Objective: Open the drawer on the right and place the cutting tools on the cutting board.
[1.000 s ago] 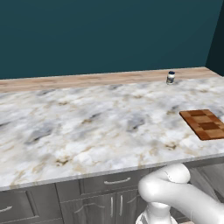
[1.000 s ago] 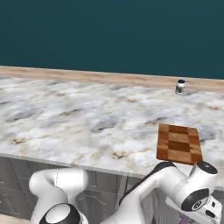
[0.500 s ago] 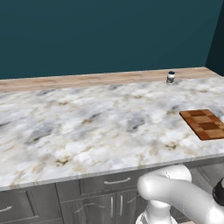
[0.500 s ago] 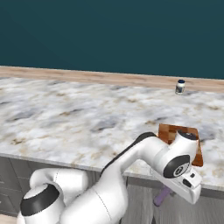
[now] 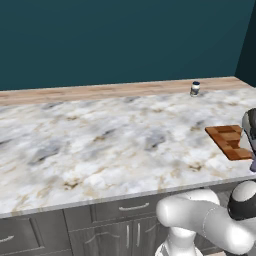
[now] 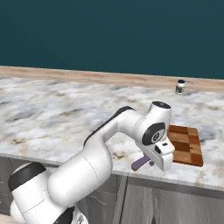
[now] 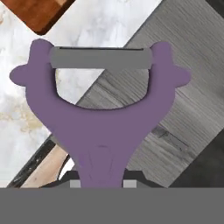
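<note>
Drawer: the grey wood-grain inside of the drawer (image 7: 183, 83) shows in the hand view, behind and below the held tool; whether anything lies in it cannot be told.
Jar: a small dark-capped jar (image 6: 180, 86) stands upright near the back edge of the surface, well apart from the board; its contents cannot be made out.
Cutting tool: a purple Y-shaped peeler (image 7: 101, 118) with a grey blade bar across its fork, seen in the right base view as a purple handle (image 6: 141, 162) sticking out from the hand at the front edge of the surface.
Claw: the claw (image 7: 101, 181) pinches the peeler by its handle, just left of the board and not over it.
Cutting board: the checkered wooden cutting board (image 6: 186, 143) lies flat near the front right of the surface, nothing on it.
Surface: a pale marble surface (image 5: 100, 145) with a wooden strip along the back.
Room: a dark teal wall (image 5: 120, 40) behind; grey cabinet fronts (image 5: 115, 220) with slim handles below.
</note>
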Motion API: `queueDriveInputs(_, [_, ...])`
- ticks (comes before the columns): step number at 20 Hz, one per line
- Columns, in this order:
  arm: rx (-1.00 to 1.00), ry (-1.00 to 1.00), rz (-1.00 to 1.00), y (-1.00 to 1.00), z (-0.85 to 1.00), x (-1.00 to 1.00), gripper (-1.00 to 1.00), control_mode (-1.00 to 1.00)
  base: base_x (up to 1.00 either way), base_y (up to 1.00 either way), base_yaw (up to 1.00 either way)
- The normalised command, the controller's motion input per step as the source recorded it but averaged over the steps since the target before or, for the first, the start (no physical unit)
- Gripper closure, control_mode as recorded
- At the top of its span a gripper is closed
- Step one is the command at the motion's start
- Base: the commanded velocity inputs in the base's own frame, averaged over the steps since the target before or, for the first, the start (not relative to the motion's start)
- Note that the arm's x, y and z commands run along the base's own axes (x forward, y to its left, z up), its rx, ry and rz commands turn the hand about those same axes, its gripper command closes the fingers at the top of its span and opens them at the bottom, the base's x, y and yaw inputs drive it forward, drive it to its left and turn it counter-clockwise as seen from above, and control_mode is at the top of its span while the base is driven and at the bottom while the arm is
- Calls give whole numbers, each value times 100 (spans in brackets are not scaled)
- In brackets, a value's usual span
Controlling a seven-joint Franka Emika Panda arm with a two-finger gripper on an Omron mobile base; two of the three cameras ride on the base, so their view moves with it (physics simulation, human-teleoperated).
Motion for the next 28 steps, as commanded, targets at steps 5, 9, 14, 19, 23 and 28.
queueDriveInputs(5, [-5,1,-27,29,31,90,100,-100,0,0,0])
queueDriveInputs(9, [-5,1,-29,3,10,90,100,-100,0,0,0])
queueDriveInputs(14, [-5,2,-29,0,1,84,100,-100,0,0,0])
queueDriveInputs(19, [-3,1,-28,-2,0,64,100,-100,0,0,0])
queueDriveInputs(23, [0,0,-25,-31,0,48,100,-100,0,0,0])
queueDriveInputs(28, [0,0,-23,-45,-1,37,100,-100,0,0,0])
